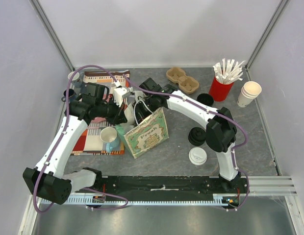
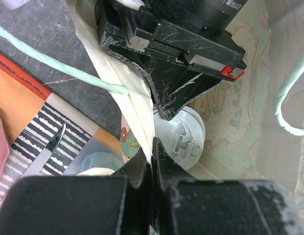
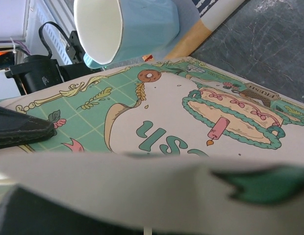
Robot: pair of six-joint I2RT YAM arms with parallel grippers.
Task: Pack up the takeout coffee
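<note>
Left end effector [image 2: 151, 169] pinches shut on the paper bag [image 1: 148, 133] rim, prob. holding it open for packing; right end effector is shut inside the bag. Left wrist cam alone shows one lidded coffee [image 2: 184, 139] inside; top cam alone shows a loose white lid on worktop [image 1: 260, 142]. Nxt: free an arm.

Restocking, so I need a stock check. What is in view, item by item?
paper bag: one, green-and-cream print, centre
lidded coffee cup: one, white lid, inside bag
loose lid: one, white, front right
black cup pieces: two, black, right of bag
mug: one, pale blue, on striped mat
cup carrier: one, brown, far side
straws: a bunch, white, in red cup
paper cup stack: one, pale, far right
left gripper, right gripper: black, left shut on bag rim, right shut inside bag
</note>
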